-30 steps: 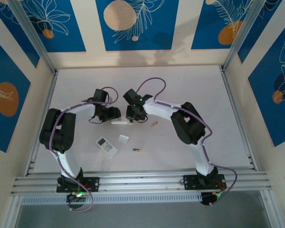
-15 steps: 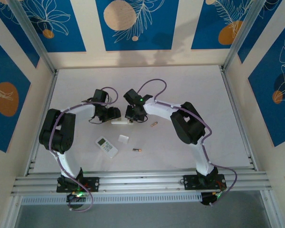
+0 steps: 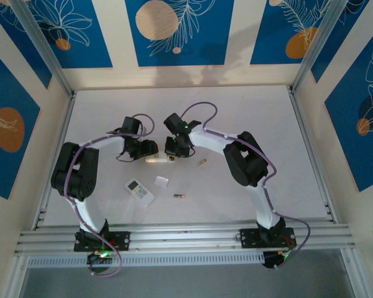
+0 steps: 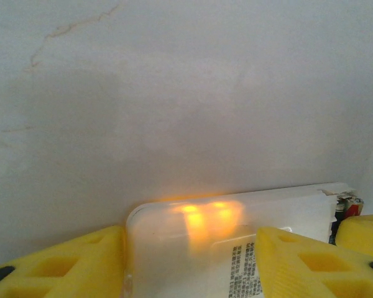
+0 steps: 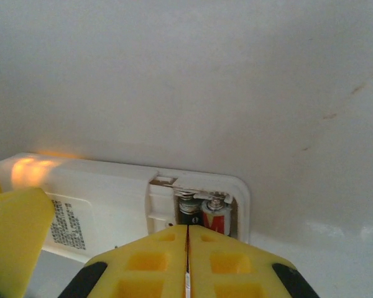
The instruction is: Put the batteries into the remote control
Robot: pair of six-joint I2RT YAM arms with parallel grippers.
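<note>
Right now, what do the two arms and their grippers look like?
The left arm and right arm have white links, black joints and looping purple cables. A green light glows near the right wrist. The fingers are yellow with recessed pockets.

Small printed label on the remote, characters too blurred to read

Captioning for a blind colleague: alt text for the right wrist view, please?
The shut right gripper points at the open bay of a white remote lying face down on the table, two batteries inside. The left gripper's finger sits beside the remote's orange-lit left end.
</note>
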